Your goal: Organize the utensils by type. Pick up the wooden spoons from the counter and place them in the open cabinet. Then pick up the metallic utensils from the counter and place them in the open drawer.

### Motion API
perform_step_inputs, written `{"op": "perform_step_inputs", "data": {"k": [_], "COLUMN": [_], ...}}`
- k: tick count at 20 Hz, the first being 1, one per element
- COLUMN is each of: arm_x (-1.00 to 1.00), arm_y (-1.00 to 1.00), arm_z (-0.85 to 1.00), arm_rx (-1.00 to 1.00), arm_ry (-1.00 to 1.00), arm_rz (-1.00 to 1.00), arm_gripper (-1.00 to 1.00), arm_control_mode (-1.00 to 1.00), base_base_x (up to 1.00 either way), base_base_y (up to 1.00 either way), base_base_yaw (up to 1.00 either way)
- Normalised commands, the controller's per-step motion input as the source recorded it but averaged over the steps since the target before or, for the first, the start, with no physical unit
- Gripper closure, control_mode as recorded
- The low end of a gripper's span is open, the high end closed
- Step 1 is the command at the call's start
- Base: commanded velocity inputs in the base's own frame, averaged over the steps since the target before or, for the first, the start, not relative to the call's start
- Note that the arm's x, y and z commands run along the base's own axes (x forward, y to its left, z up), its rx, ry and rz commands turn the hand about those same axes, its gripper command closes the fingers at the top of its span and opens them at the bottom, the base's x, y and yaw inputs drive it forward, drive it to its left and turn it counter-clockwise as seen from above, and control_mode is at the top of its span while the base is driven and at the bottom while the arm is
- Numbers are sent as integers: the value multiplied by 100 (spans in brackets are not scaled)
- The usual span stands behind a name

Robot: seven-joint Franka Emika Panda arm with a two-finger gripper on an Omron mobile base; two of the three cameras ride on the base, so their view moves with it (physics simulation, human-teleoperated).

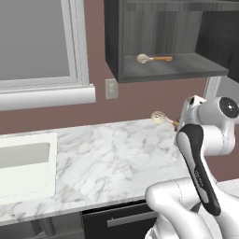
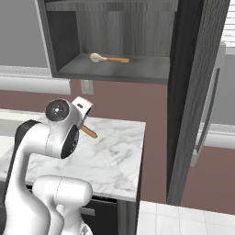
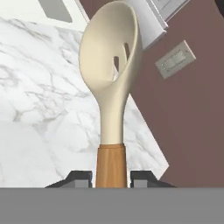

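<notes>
Closest to the hand camera, the gripper (image 3: 111, 177) is clenched on the tan handle of a wooden spoon (image 3: 111, 78), whose pale slotted bowl sticks out straight ahead of the jaws, lifted clear of the counter (image 1: 107, 158). Left of the gripper and below it lies a white sink (image 1: 23, 163), set into the marble; just ahead on the wall is an outlet (image 1: 111, 88). Above the gripper, the open cabinet (image 1: 163, 70) already holds the other wooden spoon (image 1: 151, 58) on its shelf. So, as I judge it, one spoon is stowed, this second one is in transit, and no metallic pieces are in view. To the gripper's right, the cabinet door (image 2: 193, 92) stands swung out, the one obstacle near the path upward.
</notes>
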Motion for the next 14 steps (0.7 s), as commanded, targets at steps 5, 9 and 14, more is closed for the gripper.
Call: {"op": "perform_step_inputs", "data": {"k": [5, 9, 14], "arm_x": [38, 32, 8], "arm_y": [-25, -19, -6], "arm_z": [54, 53, 50], "arm_rx": [-1, -14, -24], "arm_ry": [3, -2, -10], "arm_rz": [10, 7, 1], "arm_gripper": [100, 100, 100], "arm_control_mode": [-100, -100, -100], "base_base_x": [0, 0, 0], "base_base_y": [0, 0, 0], "base_base_yaw": [0, 0, 0]}}
